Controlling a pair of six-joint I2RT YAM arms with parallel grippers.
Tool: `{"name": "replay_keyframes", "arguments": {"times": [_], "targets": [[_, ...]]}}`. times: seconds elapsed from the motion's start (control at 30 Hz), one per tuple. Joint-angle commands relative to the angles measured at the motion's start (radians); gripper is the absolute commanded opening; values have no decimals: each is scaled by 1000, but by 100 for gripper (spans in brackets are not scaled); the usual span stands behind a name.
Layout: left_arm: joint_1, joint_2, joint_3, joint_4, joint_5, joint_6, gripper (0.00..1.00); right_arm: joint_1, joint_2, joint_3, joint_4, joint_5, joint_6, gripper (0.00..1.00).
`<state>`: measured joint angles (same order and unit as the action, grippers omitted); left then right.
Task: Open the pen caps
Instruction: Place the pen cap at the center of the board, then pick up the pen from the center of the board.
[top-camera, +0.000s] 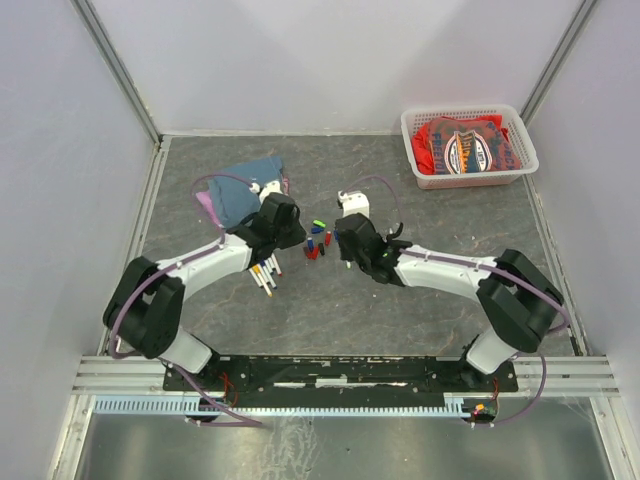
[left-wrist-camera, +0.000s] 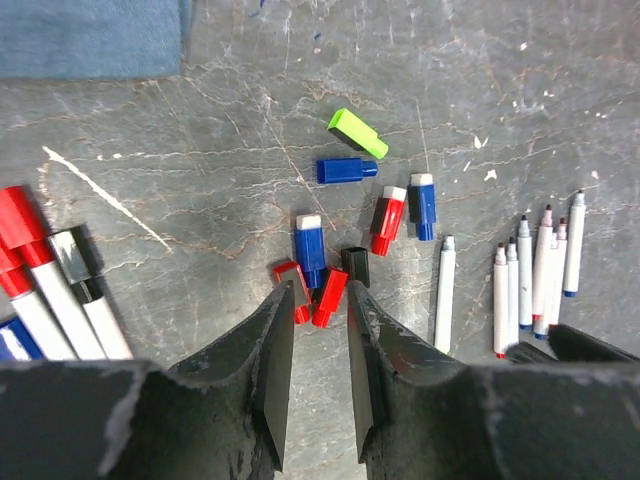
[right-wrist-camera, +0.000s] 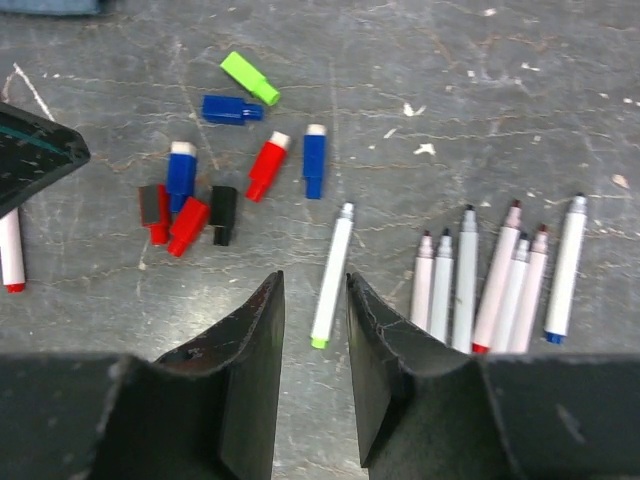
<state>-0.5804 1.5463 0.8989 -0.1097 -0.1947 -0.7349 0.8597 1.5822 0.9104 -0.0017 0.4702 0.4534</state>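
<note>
Grey marbled table (top-camera: 420, 300) between white walls, with a white basket (top-camera: 475, 180) in the far right corner and a blue cloth (top-camera: 245, 185) at far left. Both arms meet mid-table. I see the left gripper (left-wrist-camera: 318, 300) with its jaws narrowly parted and nothing between them; the right gripper (right-wrist-camera: 313, 290) is likewise parted and empty. The pen caps (left-wrist-camera: 311, 255) lie loose just ahead of both grippers. Most point lengthwise away from the left wrist camera, the blue cap (left-wrist-camera: 345, 170) lies crosswise, and the green cap (left-wrist-camera: 357, 133) is slanted. Uncapped pens (right-wrist-camera: 500, 280) lie side by side right of the caps, capped pens (left-wrist-camera: 50, 290) to the left. The widest stretch of table lies toward the arm bases.
</note>
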Motion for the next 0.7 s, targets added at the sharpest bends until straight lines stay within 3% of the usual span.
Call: {"name": "replay_keyframes", "arguments": {"times": [0.0,0.2,0.3,0.67], "targets": [[-4,-115,-39,2,-80,25,35,19,71,74,16,-27,-4,38],[5,-253,-111,-23,-185,17,40,69,149,139,57,-102,-33,39],[20,-343,-173,-24,-228,-26,44,108,191,192,60,-114,-46,43],[65,-630,-342,-95,-340,-177,48,169,388,441,-4,-183,9,45]]}}
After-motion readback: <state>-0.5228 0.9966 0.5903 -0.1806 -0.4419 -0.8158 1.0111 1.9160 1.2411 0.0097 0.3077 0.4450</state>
